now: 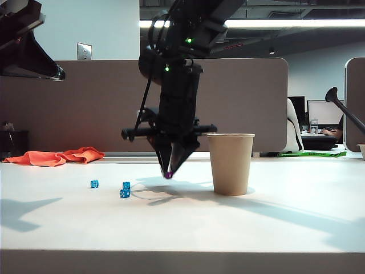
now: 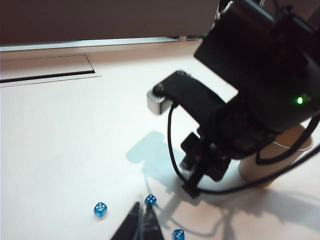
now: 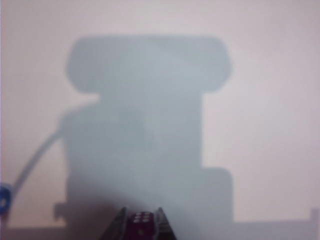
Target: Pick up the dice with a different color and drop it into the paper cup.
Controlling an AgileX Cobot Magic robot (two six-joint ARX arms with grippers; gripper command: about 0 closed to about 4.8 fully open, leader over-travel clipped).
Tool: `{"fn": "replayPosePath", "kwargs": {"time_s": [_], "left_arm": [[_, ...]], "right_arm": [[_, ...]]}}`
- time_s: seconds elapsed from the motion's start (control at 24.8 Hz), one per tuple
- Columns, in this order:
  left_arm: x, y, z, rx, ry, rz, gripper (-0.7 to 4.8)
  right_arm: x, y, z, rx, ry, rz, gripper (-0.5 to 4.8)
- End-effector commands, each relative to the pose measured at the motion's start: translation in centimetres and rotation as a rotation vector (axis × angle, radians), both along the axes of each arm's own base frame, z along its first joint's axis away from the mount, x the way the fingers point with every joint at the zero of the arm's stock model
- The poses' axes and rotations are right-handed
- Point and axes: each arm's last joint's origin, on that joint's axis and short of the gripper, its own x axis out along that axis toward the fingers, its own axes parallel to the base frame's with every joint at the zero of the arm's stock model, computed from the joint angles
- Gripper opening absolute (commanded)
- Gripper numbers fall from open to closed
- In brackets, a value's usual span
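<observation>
- White counter (image 1: 296,228) spread wide under everything, with an orange cloth (image 1: 57,157) lying far off at about 9 o'clock from the cup.
- Right arm reaching down near the middle of the exterior view, right tool (image 1: 170,173) pointing down at a slant, tip close above the counter and just beside the cup.
- Paper cup (image 1: 230,163) standing upright on the counter, at about 3 o'clock from the right tool, open top well higher than the tool tip. Nothing to be seen inside from here.
- Left tool (image 2: 141,224) only a dark tip at the edge of its own wrist view, fingers looking pressed close together with nothing between them. Left arm high up at 10 o'clock in the exterior view, far from the work.
- Three blue dice (image 1: 125,190) sitting on the counter at about 8 o'clock from the right tool, two close together and one more off to 9 o'clock. Not the ones wanted.
- Purple dice (image 3: 140,223) pinched between the two fingers of the right tool, pale dots showing in the right wrist view; also a tiny purple speck at the tool tip in the exterior view.
- Done so far, judging by this: odd-colored dice found and gripped.
- Left to do: lift it higher than the cup rim, move over toward 3 o'clock, let go above the opening.
</observation>
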Motion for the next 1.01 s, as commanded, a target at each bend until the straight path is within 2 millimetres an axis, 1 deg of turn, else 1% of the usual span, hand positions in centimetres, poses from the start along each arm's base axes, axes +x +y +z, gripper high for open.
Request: {"fn": "replayPosePath", "kwargs": {"time_s": [0.04,0.24,0.32,0.36,0.44,0.64,0.81,1.01], "left_arm": [[0.0,0.0,0.3,-0.005,-0.019,-0.002,-0.06],[0.0,0.0,0.3,-0.005,-0.019,-0.002,-0.06],[0.0,0.0,0.3,-0.006,-0.019,-0.002,-0.06],[0.0,0.0,0.3,-0.006,-0.019,-0.002,-0.06],[0.0,0.0,0.3,-0.006,-0.019,-0.002,-0.06],[0.0,0.0,0.3,-0.006,-0.019,-0.002,-0.06],[0.0,0.0,0.3,-0.006,-0.02,-0.002,-0.06],[0.0,0.0,0.3,-0.006,-0.02,-0.002,-0.06]], "right_arm": [[0.4,0.3,2.7,0.044,-0.064,0.0,0.53],[0.9,0.6,6.7,0.084,-0.144,0.008,0.53],[0.9,0.4,7.6,0.045,-0.172,-0.003,0.53],[0.8,0.1,8.4,-0.008,-0.196,-0.016,0.53],[0.7,-0.4,9.1,-0.047,-0.202,-0.038,0.53],[0.8,-2.2,9.6,-0.103,-0.143,-0.065,0.53],[0.6,-2.8,9.6,-0.166,-0.131,-0.092,0.53],[-0.2,-3.6,9.7,-0.239,-0.082,-0.124,0.53]]}}
